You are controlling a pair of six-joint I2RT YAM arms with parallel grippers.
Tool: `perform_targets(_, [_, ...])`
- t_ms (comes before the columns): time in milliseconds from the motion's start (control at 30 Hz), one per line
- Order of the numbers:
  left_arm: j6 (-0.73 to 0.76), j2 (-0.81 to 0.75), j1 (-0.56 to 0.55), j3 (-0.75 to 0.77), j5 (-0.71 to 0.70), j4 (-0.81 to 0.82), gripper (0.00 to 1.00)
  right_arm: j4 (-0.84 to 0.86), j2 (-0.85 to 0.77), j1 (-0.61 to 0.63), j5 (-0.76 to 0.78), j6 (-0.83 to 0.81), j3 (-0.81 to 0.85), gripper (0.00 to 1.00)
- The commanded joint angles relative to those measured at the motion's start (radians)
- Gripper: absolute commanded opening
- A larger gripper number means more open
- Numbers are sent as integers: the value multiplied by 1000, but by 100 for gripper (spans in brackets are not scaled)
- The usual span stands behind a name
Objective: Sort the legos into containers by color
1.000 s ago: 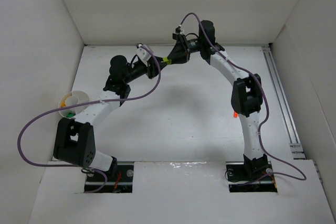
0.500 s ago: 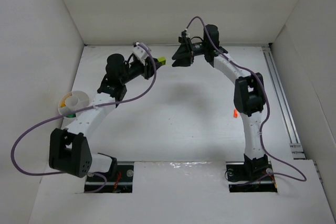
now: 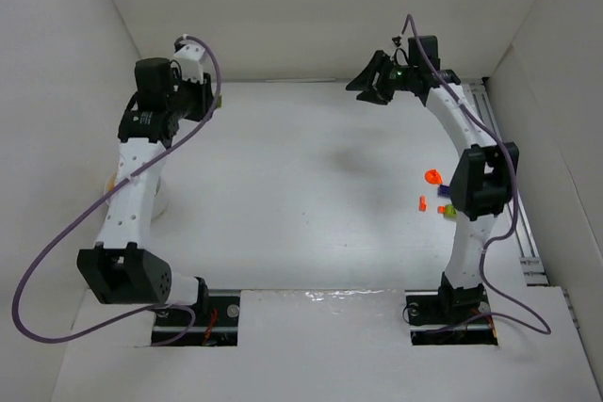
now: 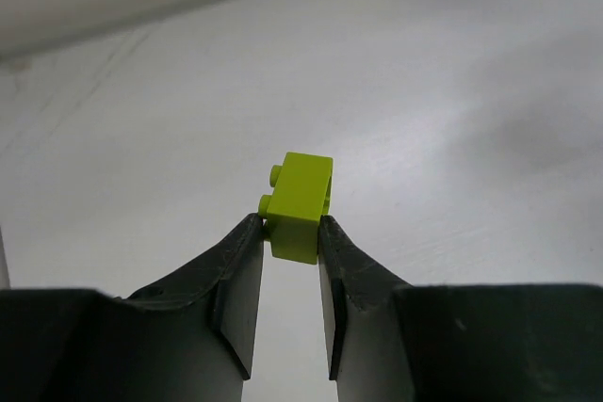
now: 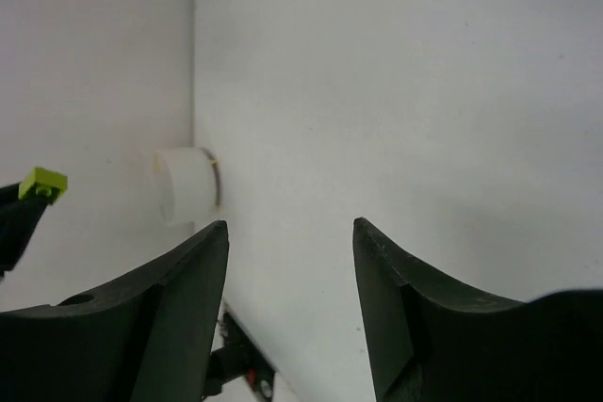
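The left gripper (image 4: 289, 229), near the far-left corner of the floor (image 3: 311, 185), pinches a lime-green lego (image 4: 303, 190) by its lower end. The brick's long axis runs out past the fingertips, studs sideways. The right gripper (image 5: 290, 225) stands spread and holds nothing, by the far edge, well apart from the left. Loose legos (image 3: 432, 177) lie near the right edge.

Colours: lime-green lego (image 4: 301, 202), blk left tool (image 4: 290, 233), orange lego (image 3: 432, 176), wht floor (image 3: 301, 195) & walls (image 3: 311, 7).
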Motion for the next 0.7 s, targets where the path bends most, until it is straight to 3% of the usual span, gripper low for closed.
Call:
perform_targets(0, [7,49,91,60,-62,-280,0,-94,-141,21,172,-190,-80,61])
perform_targets(100, [18,71,210,92,-53,-386,0,-113,-196,43,220,-276,-133,61])
perform_targets(367, [76,117,333,131,-100,-508,0,-132,-226,65,264,-335,-157,61])
perform_targets(667, [61,221,392,203,-238,-538,2,-143,-168,65,243,-335,-93,61])
